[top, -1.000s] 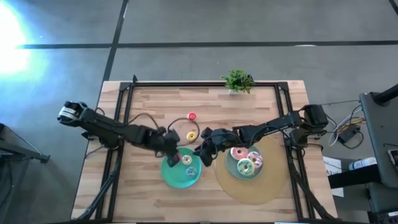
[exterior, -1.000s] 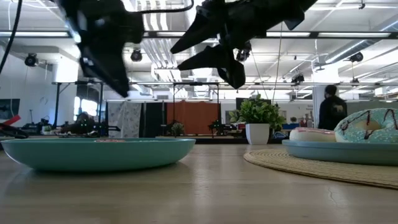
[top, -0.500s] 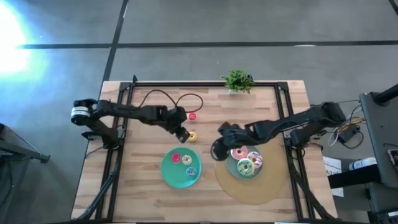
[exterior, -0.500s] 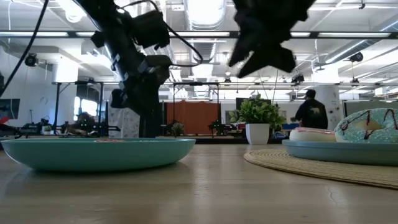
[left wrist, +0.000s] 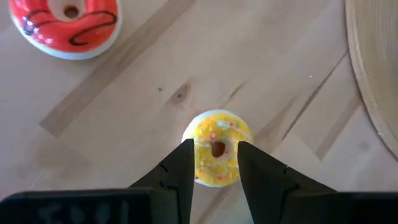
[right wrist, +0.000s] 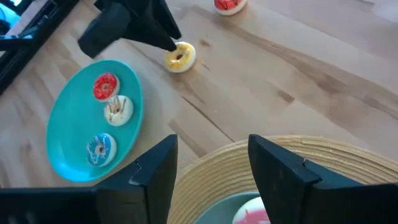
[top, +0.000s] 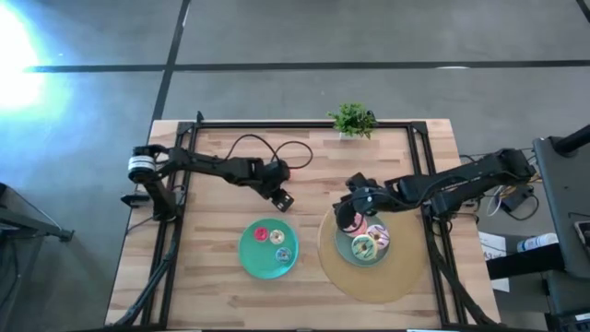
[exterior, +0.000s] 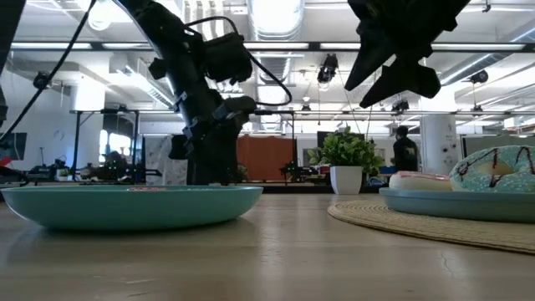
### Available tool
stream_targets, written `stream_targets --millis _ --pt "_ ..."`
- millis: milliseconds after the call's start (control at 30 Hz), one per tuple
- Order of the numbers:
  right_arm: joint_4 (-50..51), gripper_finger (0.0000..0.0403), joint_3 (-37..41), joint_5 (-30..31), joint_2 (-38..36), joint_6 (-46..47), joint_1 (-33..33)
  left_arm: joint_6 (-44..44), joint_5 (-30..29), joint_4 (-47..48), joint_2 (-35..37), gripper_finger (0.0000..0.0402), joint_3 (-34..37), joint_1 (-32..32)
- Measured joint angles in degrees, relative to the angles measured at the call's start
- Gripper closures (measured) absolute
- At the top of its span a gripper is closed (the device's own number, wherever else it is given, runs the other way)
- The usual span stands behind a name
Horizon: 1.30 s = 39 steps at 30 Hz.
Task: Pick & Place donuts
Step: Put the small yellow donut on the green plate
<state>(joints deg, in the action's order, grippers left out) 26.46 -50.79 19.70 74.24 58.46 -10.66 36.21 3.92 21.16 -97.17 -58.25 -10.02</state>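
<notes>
A small yellow donut (left wrist: 216, 152) lies flat on the bare wood, with a small red one (left wrist: 68, 25) lying beyond it. My left gripper (left wrist: 214, 165) points down over the yellow donut, open, one finger on each side of it. A teal plate (top: 253, 263) carries small red (right wrist: 106, 87), cream (right wrist: 117, 110) and blue (right wrist: 99, 149) donuts. A second teal plate (top: 348, 251) on a woven mat (top: 378, 281) holds pink (top: 356, 227), green-white (top: 364, 247) and white (top: 381, 238) donuts. My right gripper (right wrist: 211, 165) hangs open and empty over that mat's far left part. My left gripper comes down from above with its fingers (left wrist: 183, 171) astride the yellow donut's sides (left wrist: 202, 155). The donut lies flat on the table. I cannot tell whether the fingers touch it.
A small potted plant (top: 352, 120) stands at the table's far edge. A black cable (top: 263, 146) loops over the wood behind the left arm. Bare wood lies along the near edge and the left side. A person (exterior: 404, 155) stands far off in the room.
My left gripper has swung from over the near teal plate toward the far edge and come down around the yellow donut. My right gripper has moved toward the table's right, from the gap between the plates to above the mat. The donuts have kept their places.
</notes>
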Motion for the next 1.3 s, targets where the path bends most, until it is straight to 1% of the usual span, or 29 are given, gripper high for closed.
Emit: stream_targets --millis 200,300,500,667,767,867,967,1100,1133,1200,1300 --pt "-0.41 0.0211 0.36 0.00 0.15 -1.83 0.02 -0.18 -0.24 1.65 -2.94 0.0302 -1.03 -0.02" --pt "-0.54 0.0211 0.38 0.00 0.27 -2.48 0.02 -0.14 -0.28 2.94 -2.99 0.0286 -0.97 0.00" --pt "-0.52 0.0211 0.51 -0.02 0.54 -4.48 0.04 0.11 -0.46 2.69 -2.77 0.0236 -1.62 0.00" --pt "-0.59 0.0211 0.51 0.00 0.52 -4.93 0.04 0.04 -0.57 3.01 -3.58 0.0232 -1.60 0.02" --pt "-0.59 0.0211 0.51 0.00 0.52 -4.95 0.04 -0.33 -0.55 3.03 -4.19 0.0245 -1.60 0.02" --pt "-0.70 0.0211 0.70 0.00 0.52 -4.90 0.04 -0.45 -0.72 3.06 -4.73 0.0272 -1.60 0.02" --pt "-0.77 0.0211 0.91 -0.02 0.52 -4.68 0.04 -1.21 -1.01 3.31 -4.89 0.0311 -1.63 0.00" --pt "-1.10 0.0211 1.08 -0.02 0.52 -4.64 0.04 -3.14 -0.79 3.61 -4.58 0.0379 -1.63 0.00" --pt "-1.20 0.0211 1.08 -0.02 0.52 -4.64 0.04 -4.03 -0.36 4.70 -4.04 0.0389 -1.63 0.03" --pt "-1.30 0.0211 1.08 -0.02 0.52 -4.64 0.04 -5.67 -0.18 8.58 -2.20 0.0395 -1.60 0.09" --pt "-1.43 0.0211 1.08 -0.03 0.52 -4.66 0.07 -6.91 -0.46 18.44 3.73 0.0399 -1.63 0.67"
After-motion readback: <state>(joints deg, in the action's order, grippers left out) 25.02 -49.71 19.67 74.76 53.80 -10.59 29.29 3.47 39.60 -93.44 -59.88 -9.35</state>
